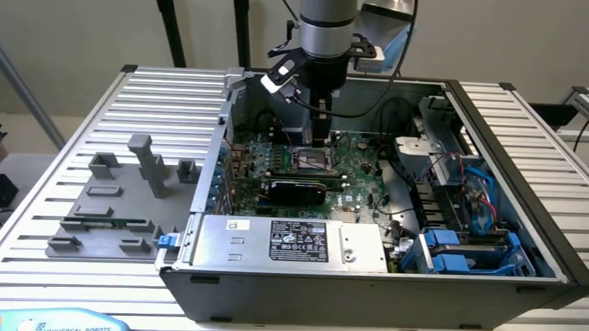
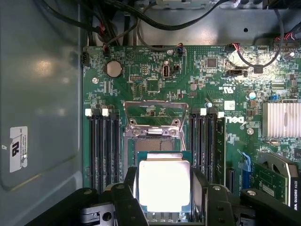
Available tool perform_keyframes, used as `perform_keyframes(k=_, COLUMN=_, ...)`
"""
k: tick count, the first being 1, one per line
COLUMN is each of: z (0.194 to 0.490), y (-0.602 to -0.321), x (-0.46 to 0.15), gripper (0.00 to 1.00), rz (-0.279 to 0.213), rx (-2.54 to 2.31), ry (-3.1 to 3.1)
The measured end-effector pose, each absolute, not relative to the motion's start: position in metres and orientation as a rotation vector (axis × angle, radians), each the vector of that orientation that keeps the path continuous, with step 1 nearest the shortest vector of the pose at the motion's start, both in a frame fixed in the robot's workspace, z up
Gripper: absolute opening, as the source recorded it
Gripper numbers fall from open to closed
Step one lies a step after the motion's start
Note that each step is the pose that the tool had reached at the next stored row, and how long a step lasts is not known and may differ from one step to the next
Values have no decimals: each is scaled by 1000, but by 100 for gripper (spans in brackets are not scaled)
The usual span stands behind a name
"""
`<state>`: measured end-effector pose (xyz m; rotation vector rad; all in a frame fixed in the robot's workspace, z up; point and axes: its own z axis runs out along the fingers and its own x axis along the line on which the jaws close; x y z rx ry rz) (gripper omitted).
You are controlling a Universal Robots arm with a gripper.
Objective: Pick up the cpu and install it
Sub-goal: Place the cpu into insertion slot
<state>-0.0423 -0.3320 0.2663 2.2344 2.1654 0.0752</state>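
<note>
**Cpu held over the open socket**

The gripper (image 1: 319, 134) reaches down into the open computer case (image 1: 368, 289) standing on the ribbed desk (image 1: 165, 89). In the wrist view, its black fingers (image 2: 130, 183) are clamped on two opposite edges of the cpu (image 2: 164, 184), silver top up. The cpu sits over the motherboard (image 2: 155, 70) socket (image 2: 153, 134), whose metal frame is flipped open. Whether they touch cannot be told.

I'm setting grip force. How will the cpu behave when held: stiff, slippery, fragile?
Likely stiff: the cpu is a flat, metal-topped square. Its shiny top may be slippery; the hand grips its edges. The thin rim looks chip-prone.
</note>
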Motion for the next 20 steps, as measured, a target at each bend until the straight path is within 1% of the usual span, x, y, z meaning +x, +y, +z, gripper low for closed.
perform_keyframes(k=10, z=248, y=-325, x=-42, gripper=55, rz=75, rx=2234, ry=2166)
perform_keyframes(k=20, z=230, y=-325, x=-42, gripper=55, rz=75, rx=2234, ry=2166)
